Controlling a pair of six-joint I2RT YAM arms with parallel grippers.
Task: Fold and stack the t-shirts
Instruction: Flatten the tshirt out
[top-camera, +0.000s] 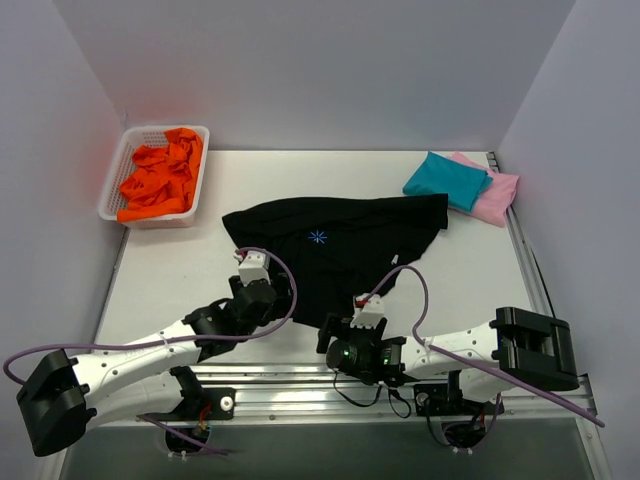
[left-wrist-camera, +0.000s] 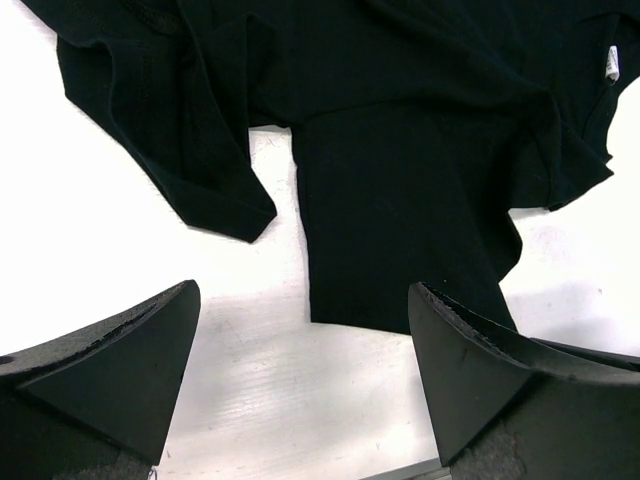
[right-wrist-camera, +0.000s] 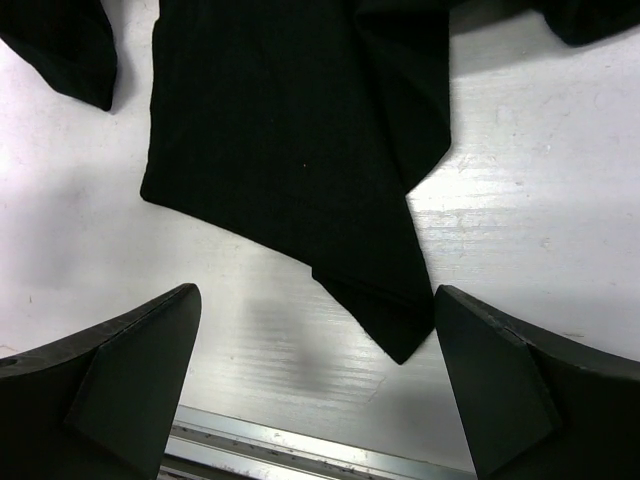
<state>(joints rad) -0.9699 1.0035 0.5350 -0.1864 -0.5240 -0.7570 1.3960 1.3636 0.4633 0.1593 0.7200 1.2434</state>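
My left hand (top-camera: 250, 283) and right hand (right-wrist-camera: 315, 291) hang open, empty. The black t-shirt (top-camera: 340, 255) lies just ahead, spread crosswise, its near corner probably closest to my right.

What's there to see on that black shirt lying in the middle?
The black shirt is soft, plain cloth lying rumpled and unevenly spread on the white table, a small pale-blue starburst mark facing up. A white tag shows at one edge. The left gripper and right gripper sit open by its near edge, neither gripping it.
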